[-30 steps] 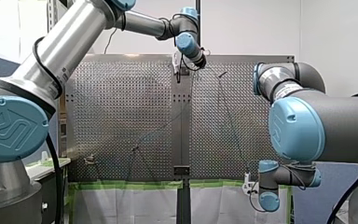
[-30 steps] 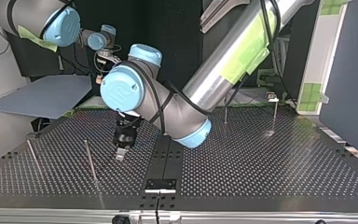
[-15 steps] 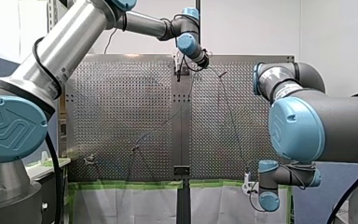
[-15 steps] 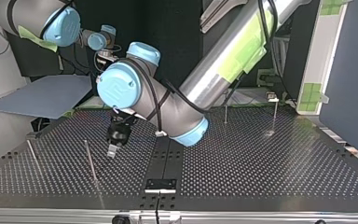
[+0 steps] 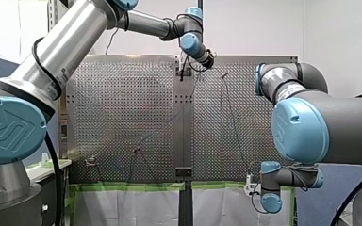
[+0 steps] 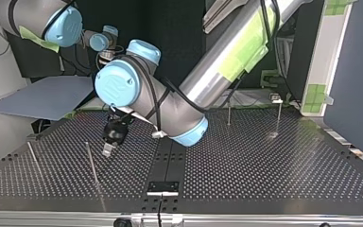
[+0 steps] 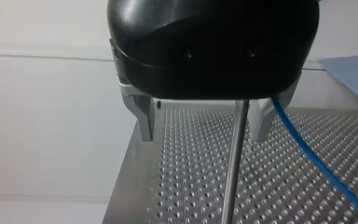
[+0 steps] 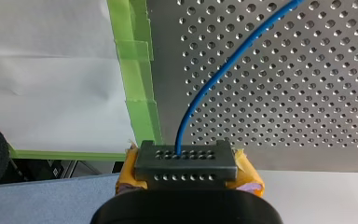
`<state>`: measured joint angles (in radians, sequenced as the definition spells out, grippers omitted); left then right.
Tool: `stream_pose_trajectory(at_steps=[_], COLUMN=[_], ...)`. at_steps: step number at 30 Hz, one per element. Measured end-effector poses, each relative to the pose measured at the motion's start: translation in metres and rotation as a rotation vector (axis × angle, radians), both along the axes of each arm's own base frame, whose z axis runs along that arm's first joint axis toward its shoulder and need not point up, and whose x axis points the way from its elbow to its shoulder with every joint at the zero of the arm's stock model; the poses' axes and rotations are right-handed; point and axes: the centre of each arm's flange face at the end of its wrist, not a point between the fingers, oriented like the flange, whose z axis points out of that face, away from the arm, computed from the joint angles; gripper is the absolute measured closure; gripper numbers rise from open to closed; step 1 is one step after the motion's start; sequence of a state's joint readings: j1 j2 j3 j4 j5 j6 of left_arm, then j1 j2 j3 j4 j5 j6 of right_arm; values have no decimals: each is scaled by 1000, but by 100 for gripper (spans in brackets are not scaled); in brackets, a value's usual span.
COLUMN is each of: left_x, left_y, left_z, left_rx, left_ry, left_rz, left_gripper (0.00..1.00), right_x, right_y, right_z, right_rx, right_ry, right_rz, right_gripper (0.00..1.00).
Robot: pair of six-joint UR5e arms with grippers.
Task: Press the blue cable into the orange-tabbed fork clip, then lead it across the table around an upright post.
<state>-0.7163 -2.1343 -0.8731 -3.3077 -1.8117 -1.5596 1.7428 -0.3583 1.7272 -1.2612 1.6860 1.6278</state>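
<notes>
Near the table's (image 6: 264,170) far edge my left arm (image 6: 227,56) has swung further toward the top view's left, bringing my left gripper (image 7: 203,123), fingers wide apart, up to a post (image 7: 233,158) with the cable (image 7: 317,158) just beside one finger, while my right gripper (image 8: 186,161) stays clamped on the cable at the near edge.

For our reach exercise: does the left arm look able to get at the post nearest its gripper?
Probably yes: the post stands just ahead of the open left gripper, with nothing between them.
</notes>
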Motion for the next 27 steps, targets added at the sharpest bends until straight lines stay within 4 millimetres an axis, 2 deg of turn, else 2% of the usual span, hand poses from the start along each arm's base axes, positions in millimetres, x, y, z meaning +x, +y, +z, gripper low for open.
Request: stream_pose_trajectory(at_steps=[13, 27], left_x=[-8, -9], left_y=[-9, -8], left_z=[1, 0], left_rx=[-7, -56], left_ry=[0, 38], left_rz=[-55, -38], left_gripper=[0, 0], right_x=[2, 3], right_y=[0, 0], right_z=[0, 0], right_rx=[-2, 1], right_ry=[0, 0], right_rz=[3, 5], right_gripper=[100, 100])
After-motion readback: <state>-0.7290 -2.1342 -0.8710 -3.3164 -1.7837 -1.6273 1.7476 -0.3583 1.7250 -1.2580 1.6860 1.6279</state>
